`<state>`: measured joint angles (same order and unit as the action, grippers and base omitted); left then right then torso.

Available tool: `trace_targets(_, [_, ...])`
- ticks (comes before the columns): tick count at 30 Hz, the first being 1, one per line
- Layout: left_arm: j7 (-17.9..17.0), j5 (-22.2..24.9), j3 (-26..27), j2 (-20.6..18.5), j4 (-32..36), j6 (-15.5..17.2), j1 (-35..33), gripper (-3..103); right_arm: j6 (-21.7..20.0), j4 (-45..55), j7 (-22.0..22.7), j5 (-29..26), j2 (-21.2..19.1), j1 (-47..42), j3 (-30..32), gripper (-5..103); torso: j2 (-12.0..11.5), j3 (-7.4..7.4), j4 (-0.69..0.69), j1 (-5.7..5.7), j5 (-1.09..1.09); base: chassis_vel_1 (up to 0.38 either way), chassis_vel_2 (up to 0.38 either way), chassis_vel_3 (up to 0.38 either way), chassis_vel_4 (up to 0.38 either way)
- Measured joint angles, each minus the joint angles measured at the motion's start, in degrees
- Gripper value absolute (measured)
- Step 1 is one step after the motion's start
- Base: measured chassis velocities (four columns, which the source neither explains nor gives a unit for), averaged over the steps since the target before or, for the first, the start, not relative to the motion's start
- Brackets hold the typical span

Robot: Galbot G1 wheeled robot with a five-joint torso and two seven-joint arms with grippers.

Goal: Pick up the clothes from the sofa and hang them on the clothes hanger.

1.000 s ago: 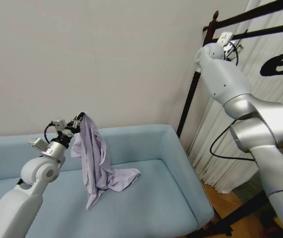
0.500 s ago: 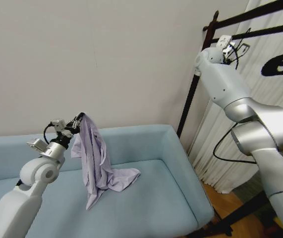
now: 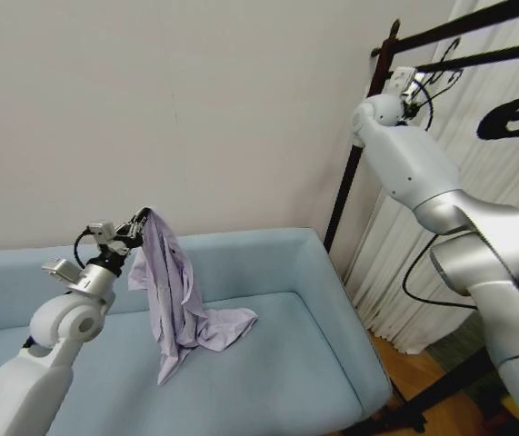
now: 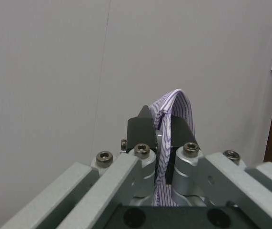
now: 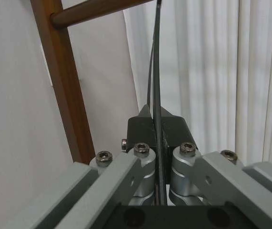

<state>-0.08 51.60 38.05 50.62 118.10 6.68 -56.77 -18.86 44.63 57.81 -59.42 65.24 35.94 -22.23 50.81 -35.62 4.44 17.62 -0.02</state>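
A lilac striped shirt (image 3: 179, 304) hangs from my left gripper (image 3: 137, 221), which is shut on a fold of it above the sofa's backrest. Its lower end lies crumpled on the seat. The left wrist view has the pinched fold (image 4: 173, 107) rising between the fingers of that gripper (image 4: 160, 130). My right gripper (image 3: 414, 84) is raised beside the dark wooden rack post (image 3: 359, 150), just under the top rail. In the right wrist view this gripper (image 5: 157, 128) is shut on a thin black wire hanger (image 5: 156, 81) close to the rail (image 5: 97, 12).
The light blue sofa (image 3: 277, 363) stands along a plain wall. Its right armrest ends close to the rack post. White curtains (image 3: 504, 209) hang behind the rack. Another black hanger (image 3: 514, 118) hangs farther right on the rack. Wooden floor shows at the lower right.
My right arm has swung a little left, bringing its gripper closer to the rack post. The left arm with the shirt has shifted slightly left.
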Motion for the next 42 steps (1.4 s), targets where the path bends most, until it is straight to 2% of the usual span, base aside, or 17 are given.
trace_targets(6, [-0.1, -0.1, 0.1, 0.3, 0.0, 0.0, 0.1, 3, -0.2, 4.5, 0.9, -1.5, -2.0, -2.4, -1.1, 2, 0.0, 0.00, 0.04, 0.00, 0.03, 0.000, 0.000, 0.000, 0.000])
trace_targets(17, [-0.1, -0.7, 0.1, 1.0, -0.5, -0.2, -0.4, 3, -0.7, 14.0, 2.6, -3.8, -5.3, -5.3, -4.5, 2, 0.0, 0.00, 0.01, 0.00, 0.01, 0.000, 0.000, 0.000, 0.000])
trace_targets(24, [-0.1, -1.1, 0.4, 1.1, -0.6, -0.3, -1.1, 3, -1.4, 26.4, 5.9, -9.7, -9.9, -6.5, -7.8, 2, 0.0, 0.00, 0.01, 0.00, 0.02, 0.000, 0.000, 0.000, 0.000])
trace_targets(31, [-0.7, -1.4, 0.1, 1.2, -1.0, -0.1, -0.5, 3, -1.4, 36.2, 5.9, -16.0, -15.3, -7.5, -9.1, 2, 0.0, 0.00, 0.02, 0.00, 0.03, 0.000, 0.000, 0.000, 0.000])
trace_targets(34, [-1.2, -1.4, -0.4, 0.6, -1.3, 0.5, 0.3, 3, -1.7, 43.7, 1.2, -19.6, -20.2, -10.2, -8.4, 2, 0.0, 0.00, 0.04, 0.00, 0.03, 0.000, 0.000, 0.000, 0.000])
trace_targets(35, [-1.2, -1.4, -0.4, 0.6, -1.3, 0.5, 0.3, 3, -1.7, 43.7, 1.2, -19.6, -20.2, -10.2, -8.4, 2, 0.0, 0.00, 0.04, 0.00, 0.03, 0.000, 0.000, 0.000, 0.000])
trace_targets(39, [-1.6, -1.1, -0.6, -1.3, -1.4, 0.7, 0.3, 3, -3.3, 50.3, -9.0, -23.7, -24.9, -13.8, -4.5, 2, 0.0, 0.00, 0.02, 0.00, 0.03, 0.000, 0.000, 0.000, 0.000])
trace_targets(40, [-1.6, -1.1, -0.6, -1.3, -1.4, 0.7, 0.3, 3, -3.3, 50.3, -9.0, -23.7, -24.9, -13.8, -4.5, 2, 0.0, 0.00, 0.02, 0.00, 0.03, 0.000, 0.000, 0.000, 0.000])
trace_targets(42, [-2.0, -0.2, -0.6, -2.8, -1.6, 0.8, 0.0, 3, -6.3, 52.7, -18.6, -25.7, -27.2, -16.0, -0.8, 2, 0.0, 0.00, 0.01, 0.00, 0.00, 0.000, 0.000, 0.000, 0.000])
